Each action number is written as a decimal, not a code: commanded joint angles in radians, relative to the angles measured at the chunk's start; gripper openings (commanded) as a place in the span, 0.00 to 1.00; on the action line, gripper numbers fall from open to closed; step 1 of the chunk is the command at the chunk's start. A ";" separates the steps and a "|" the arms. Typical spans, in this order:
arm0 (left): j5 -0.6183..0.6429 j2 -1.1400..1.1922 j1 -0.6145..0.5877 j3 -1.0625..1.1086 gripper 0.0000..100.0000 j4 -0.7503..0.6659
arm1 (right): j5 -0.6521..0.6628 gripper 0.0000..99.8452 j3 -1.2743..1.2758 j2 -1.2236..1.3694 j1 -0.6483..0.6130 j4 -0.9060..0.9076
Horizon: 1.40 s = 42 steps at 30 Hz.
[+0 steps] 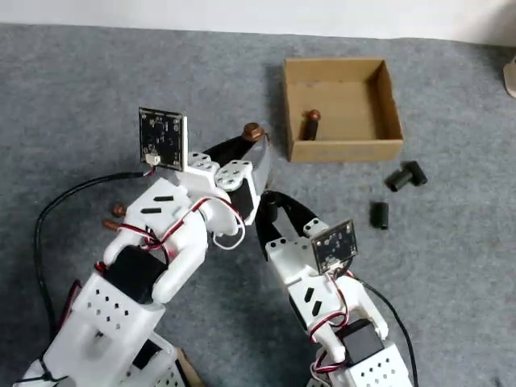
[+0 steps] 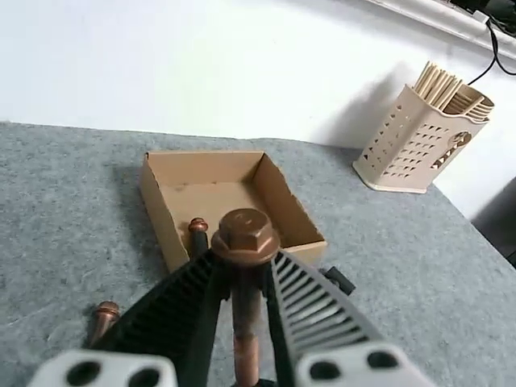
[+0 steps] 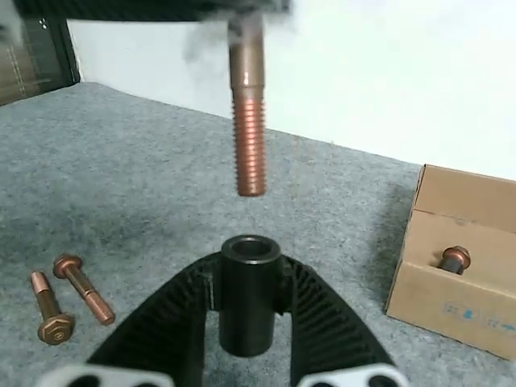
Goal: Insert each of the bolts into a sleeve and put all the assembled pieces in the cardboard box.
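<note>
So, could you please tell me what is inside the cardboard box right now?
One assembled piece, a copper bolt in a black sleeve, stands by a side wall of the cardboard box. The near wall covers a strip of floor, so that part stays unchecked.

Bright, even light; soft shadow beside cardboard box (image 2: pixel 278 200).

Left gripper (image 2: pixel 244 270): closed on upright copper bolt (image 2: pixel 244 232). Cardboard box (image 2: pixel 284 205) beyond, sleeved bolt (image 2: pixel 197 234) inside. Loose bolt (image 2: pixel 102 318) on grey mat (image 2: pixel 64 210). Beige perforated holder (image 2: pixel 415 141) by wall.
</note>
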 commanded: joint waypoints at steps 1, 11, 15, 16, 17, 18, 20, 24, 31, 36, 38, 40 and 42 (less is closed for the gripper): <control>-0.005 -0.039 0.031 0.004 0.01 0.002 | 0.014 0.01 0.107 -0.008 -0.002 0.002; -0.008 -0.038 0.068 0.079 0.01 -0.005 | 0.014 0.01 0.107 -0.008 -0.002 0.002; -0.012 -0.038 0.067 0.085 0.01 0.000 | 0.014 0.01 0.107 -0.008 -0.002 0.002; -0.012 -0.038 0.067 0.085 0.01 0.000 | 0.014 0.01 0.107 -0.008 -0.002 0.002; -0.014 -0.038 0.067 0.085 0.01 0.000 | 0.014 0.01 0.107 -0.008 -0.002 0.002; -0.014 -0.038 0.065 0.085 0.01 0.000 | 0.014 0.01 0.107 -0.008 -0.002 0.004; -0.014 -0.036 0.065 0.090 0.01 0.000 | 0.014 0.01 0.107 -0.008 -0.002 0.004; -0.078 -0.036 0.065 0.133 0.01 -0.006 | 0.014 0.01 0.107 -0.008 -0.002 0.004; -0.092 -0.038 0.058 0.163 0.01 -0.006 | 0.014 0.01 0.107 -0.008 -0.002 0.004; -0.091 -0.039 0.064 0.214 0.01 0.002 | 0.014 0.01 0.107 -0.008 -0.002 0.004; -0.091 -0.045 0.064 0.249 0.01 0.000 | 0.014 0.01 0.107 -0.008 -0.001 0.004; -0.087 -0.051 0.056 0.275 0.01 -0.003 | 0.014 0.01 0.107 -0.008 -0.001 0.004; -0.086 -0.067 0.058 0.298 0.01 -0.005 | 0.014 0.01 0.107 -0.008 -0.001 0.004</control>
